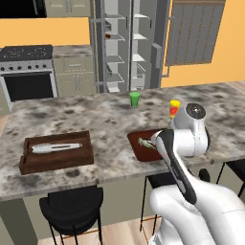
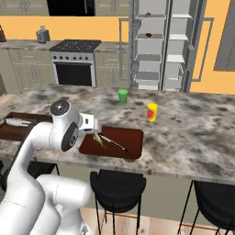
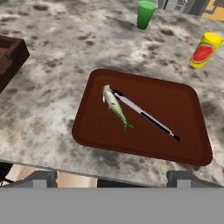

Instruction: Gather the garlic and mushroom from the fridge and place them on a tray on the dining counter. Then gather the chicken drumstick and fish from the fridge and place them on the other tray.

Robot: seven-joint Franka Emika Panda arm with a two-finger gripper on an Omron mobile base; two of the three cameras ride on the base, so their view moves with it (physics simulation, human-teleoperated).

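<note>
A small slender fish [image 3: 115,106], pale silvery-green with a green tail, lies on the flat reddish-brown tray [image 3: 183,109], its long axis running diagonally across the tray's left half in the hand view, head toward the far left corner and tail toward the near middle. Beside it, touching near the head, a thin white-and-black rod-like utensil [image 3: 144,114] slants the same general way but angles farther out toward the tray's near right. The tray is a smooth rounded rectangle with a very low rim, set near the front edge of the table [image 3: 52,52], whose top is mottled grey-brown marble. The pincer [image 3: 113,178] hovers above the tray's near edge with its two dark fingertips [image 3: 41,178] spread wide, holding nothing. Farther back stand a green tapered cup [image 3: 145,14] and a yellow can with a red label [image 3: 204,50]. To the left, well apart, the deep dark-brown tray [image 1: 57,153] with raised walls holds a long white object [image 1: 56,147] lying lengthwise. Black round stools [image 1: 72,206] sit under the table; behind, the grey fridge [image 1: 127,45] stands open, showing white shelves.
</note>
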